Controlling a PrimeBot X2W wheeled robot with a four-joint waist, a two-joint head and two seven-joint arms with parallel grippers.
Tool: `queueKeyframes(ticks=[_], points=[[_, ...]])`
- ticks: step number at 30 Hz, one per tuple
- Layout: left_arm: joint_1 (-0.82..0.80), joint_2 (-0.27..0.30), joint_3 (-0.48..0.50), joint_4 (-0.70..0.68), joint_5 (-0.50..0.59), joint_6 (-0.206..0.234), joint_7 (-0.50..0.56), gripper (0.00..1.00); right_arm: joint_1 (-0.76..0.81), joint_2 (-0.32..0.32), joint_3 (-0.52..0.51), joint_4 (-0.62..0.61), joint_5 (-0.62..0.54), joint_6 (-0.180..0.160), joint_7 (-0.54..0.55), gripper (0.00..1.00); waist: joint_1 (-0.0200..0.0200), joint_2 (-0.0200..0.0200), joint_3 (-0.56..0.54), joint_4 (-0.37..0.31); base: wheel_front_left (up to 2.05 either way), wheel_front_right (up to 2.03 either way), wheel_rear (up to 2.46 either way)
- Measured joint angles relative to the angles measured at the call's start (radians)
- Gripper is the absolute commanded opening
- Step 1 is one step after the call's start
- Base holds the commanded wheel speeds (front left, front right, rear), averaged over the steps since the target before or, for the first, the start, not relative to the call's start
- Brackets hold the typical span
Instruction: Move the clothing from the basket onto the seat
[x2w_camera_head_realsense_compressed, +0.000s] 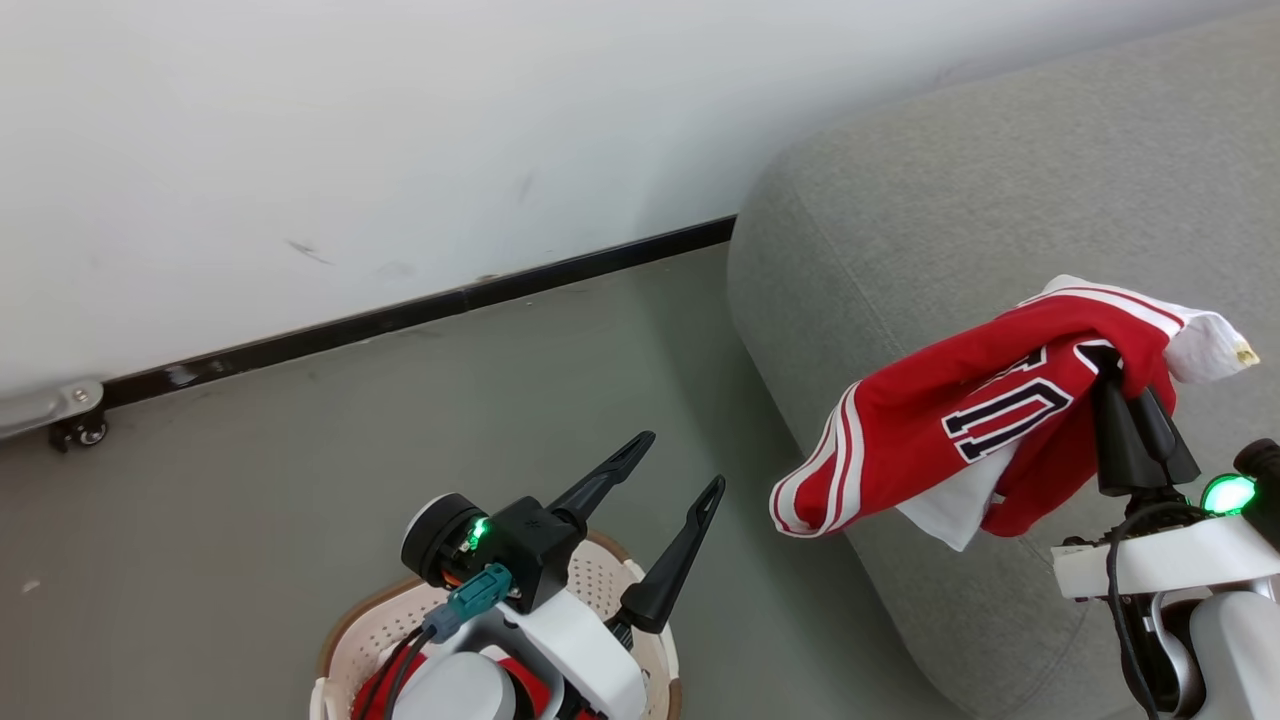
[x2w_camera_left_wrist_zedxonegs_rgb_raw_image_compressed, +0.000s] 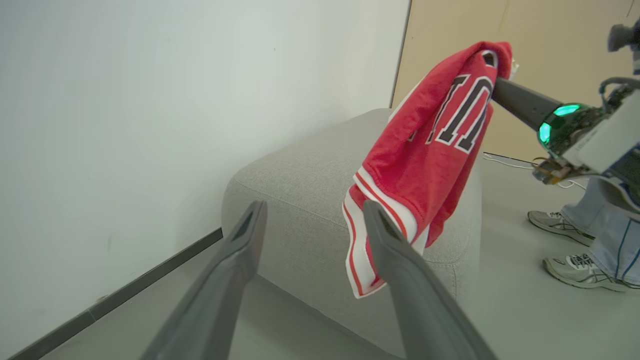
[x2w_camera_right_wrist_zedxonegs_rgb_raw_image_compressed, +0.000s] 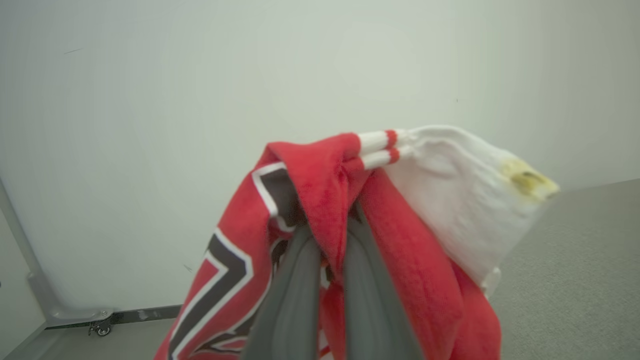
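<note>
Bare test room: grey sofa, blank wall.

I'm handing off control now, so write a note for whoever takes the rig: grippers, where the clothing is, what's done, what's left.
Left gripper: jaws open, empty, above the basket.
Right gripper: jaws shut on the jersey, which hangs in the air over the sofa's rounded edge.
Done: jersey is out of the basket.
Left: lay the jersey on the sofa. More red fabric shows in the basket and needs moving too.
</note>
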Motion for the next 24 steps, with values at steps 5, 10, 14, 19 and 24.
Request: queueKeyframes(ticks=[5, 10, 14, 19, 24], points=[[0.0, 0.003, -0.004, 0.004, 0.0, 0.0, -0.003, 1.0, 0.006, 0.001, -0.006, -0.012, 0.0, 0.0, 0.0, 0.0, 0.0, 0.0, 0.003, -0.032, 0.0, 0.0, 0.0], [0.0, 0.012, -0.005, 0.01, -0.001, -0.001, -0.004, 1.0, 0.007, 0.006, -0.009, -0.019, -0.001, 0.0, 0.0, 0.0, 0.0, 0.0, 0.008, -0.061, 0.0, 0.0, 0.0], [0.0, 0.015, -0.007, 0.01, -0.001, -0.001, -0.004, 1.0, 0.007, 0.007, -0.009, -0.021, -0.001, 0.0, 0.0, 0.0, 0.0, 0.0, 0.012, -0.082, 0.0, 0.0, 0.0], [0.0, 0.019, -0.007, 0.01, -0.001, -0.001, -0.01, 1.0, 0.007, 0.009, -0.005, -0.022, -0.001, 0.0, 0.0, 0.0, -0.0001, 0.0, 0.017, -0.102, 0.0, 0.0, 0.0], [0.0, 0.021, -0.007, 0.009, -0.001, -0.001, -0.011, 1.0, 0.006, 0.011, 0.001, -0.023, -0.001, 0.0, 0.0, 0.0, 0.0, 0.0, 0.024, -0.117, 0.0, 0.0, 0.0]])
